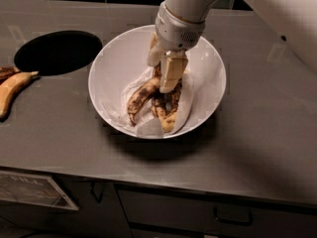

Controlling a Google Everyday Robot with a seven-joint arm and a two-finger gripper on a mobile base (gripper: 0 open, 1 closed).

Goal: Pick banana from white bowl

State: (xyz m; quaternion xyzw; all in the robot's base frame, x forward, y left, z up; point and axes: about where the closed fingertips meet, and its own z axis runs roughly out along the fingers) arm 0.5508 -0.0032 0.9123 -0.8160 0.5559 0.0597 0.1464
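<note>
Now hand [163, 73] sits on banana [140, 99] in white bowl [111, 58], grip state unclear; centre it, lift straight.

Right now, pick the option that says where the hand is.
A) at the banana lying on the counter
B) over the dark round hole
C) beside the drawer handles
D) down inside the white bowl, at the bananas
D: the hand reaches down into the white bowl right above the banana, away from the hole and the counter banana.
</note>
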